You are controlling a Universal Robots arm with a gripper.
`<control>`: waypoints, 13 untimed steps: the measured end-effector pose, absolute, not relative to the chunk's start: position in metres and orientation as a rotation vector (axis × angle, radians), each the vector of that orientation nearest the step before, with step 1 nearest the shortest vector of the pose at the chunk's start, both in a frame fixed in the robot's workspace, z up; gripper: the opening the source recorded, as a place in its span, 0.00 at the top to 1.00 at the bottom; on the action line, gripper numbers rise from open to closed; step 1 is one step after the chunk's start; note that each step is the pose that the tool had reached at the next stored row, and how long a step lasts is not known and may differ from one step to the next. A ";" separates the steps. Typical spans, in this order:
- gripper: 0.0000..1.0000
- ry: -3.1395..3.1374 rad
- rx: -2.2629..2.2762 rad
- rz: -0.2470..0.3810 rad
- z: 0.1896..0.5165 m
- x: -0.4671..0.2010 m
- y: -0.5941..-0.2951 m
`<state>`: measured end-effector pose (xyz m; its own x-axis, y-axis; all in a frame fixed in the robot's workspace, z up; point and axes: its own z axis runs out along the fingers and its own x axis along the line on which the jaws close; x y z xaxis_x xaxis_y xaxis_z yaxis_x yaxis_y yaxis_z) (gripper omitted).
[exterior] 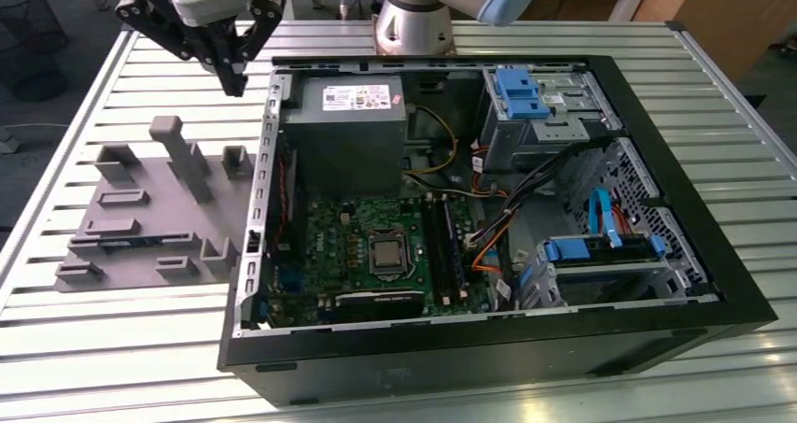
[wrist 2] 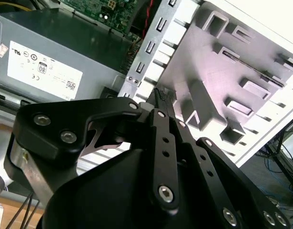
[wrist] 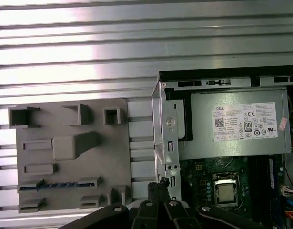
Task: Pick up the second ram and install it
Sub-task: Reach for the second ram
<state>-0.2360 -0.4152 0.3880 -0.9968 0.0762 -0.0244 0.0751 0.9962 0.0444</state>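
Ribbed aluminium slats make up the bench [exterior: 125, 367]. It carries an open computer case [exterior: 498, 358], and a grey fixture [exterior: 137, 219] moulded with slots and posts sits just beside the case on the exterior view's left. Beyond the bench's far edge there is dark floor and some wooden furniture [exterior: 729, 12].

The task looks barely begun. The second ram [wrist: 55, 185] stands on its long edge in the slots of the grey fixture, not yet picked up, and it shows as a thin blue strip in the first wrist view. The gripper [exterior: 233, 85] hangs above the bench, between the fixture's far end and the case wall by the power supply [exterior: 342, 133], well apart from the stick. Its fingers [wrist 2: 160, 102] are pressed together with nothing between them.

Both the pickup and the seating are left to do. The memory slots [exterior: 445, 246] run alongside the processor socket on the green motherboard [exterior: 361, 227]. I cannot tell whether another stick already sits there.
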 end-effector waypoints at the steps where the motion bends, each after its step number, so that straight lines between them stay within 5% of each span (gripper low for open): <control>1: 0.89 3.113 0.118 0.068 0.388 -0.238 -0.416; 13: 0.89 3.113 0.118 0.068 0.388 -0.242 -0.416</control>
<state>-0.2419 -0.4161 0.3878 -0.9968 0.0764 -0.0244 0.0753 0.9962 0.0443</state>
